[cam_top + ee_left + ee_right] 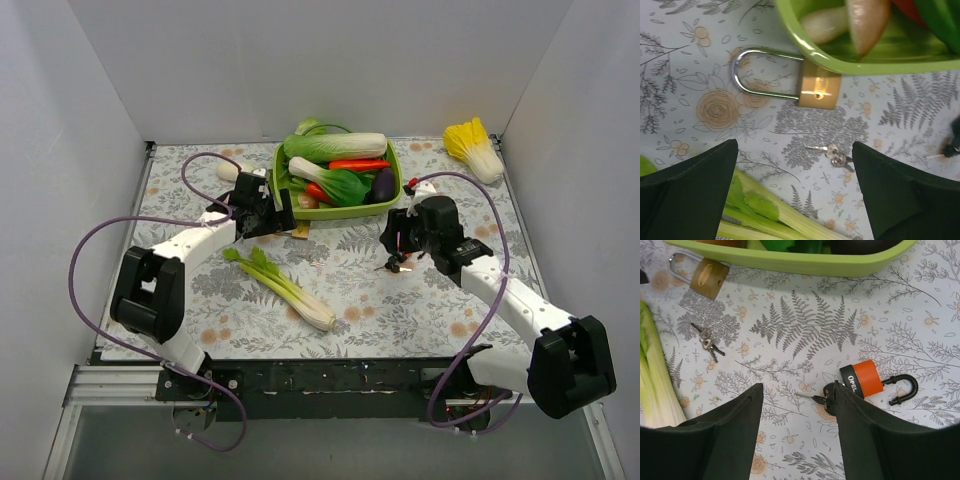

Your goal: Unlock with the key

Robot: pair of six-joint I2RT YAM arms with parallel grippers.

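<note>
On the floral tablecloth (805, 330), the tiny black-headed metal key (826, 393) lies at lower centre of the right wrist view, at the base of the small orange padlock (867, 379), probably light, stiff and best pinched by its plastic head, while the right gripper (797, 390) and left gripper (795, 146) both stand with fingers apart, empty.

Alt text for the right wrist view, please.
An orange padlock lies on the table, its black shackle apparently open, the key at its base, just ahead of the open right gripper. To the left lie a brass padlock, silver keys and celery; a green tray runs along the top.
</note>
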